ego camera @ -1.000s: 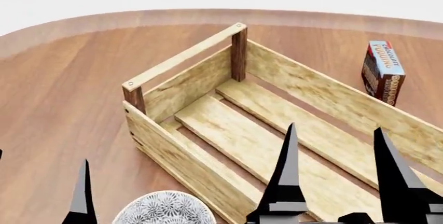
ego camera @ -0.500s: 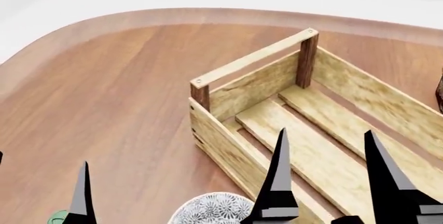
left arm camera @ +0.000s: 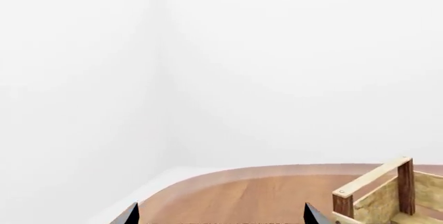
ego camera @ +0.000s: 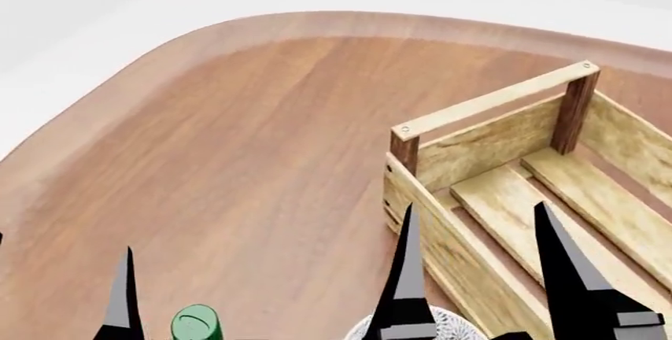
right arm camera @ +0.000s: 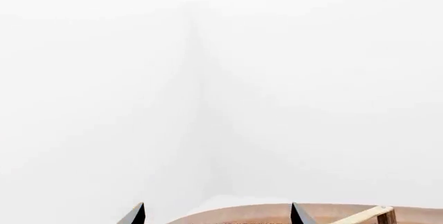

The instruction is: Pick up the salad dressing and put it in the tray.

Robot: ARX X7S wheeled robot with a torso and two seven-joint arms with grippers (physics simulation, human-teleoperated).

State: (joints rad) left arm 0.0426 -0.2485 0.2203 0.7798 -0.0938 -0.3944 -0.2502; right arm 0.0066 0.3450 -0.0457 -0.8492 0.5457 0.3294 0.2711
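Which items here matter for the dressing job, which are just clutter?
Job:
- dressing, green cap showing at the head view's lower edge
- tray, nothing in the visible part
- left gripper, open, near the dressing
- right gripper, open, over the tray

Clutter:
- patterned bowl, beside the tray

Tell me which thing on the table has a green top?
The salad dressing, low in the head view. Its cap is bright green; the tray is light wood, the bowl white-grey.

Salad dressing [ego camera: 195, 326] cut by bottom edge, only cap visible; tray [ego camera: 473, 151] cropped right; bowl [ego camera: 452, 326] mostly hidden.
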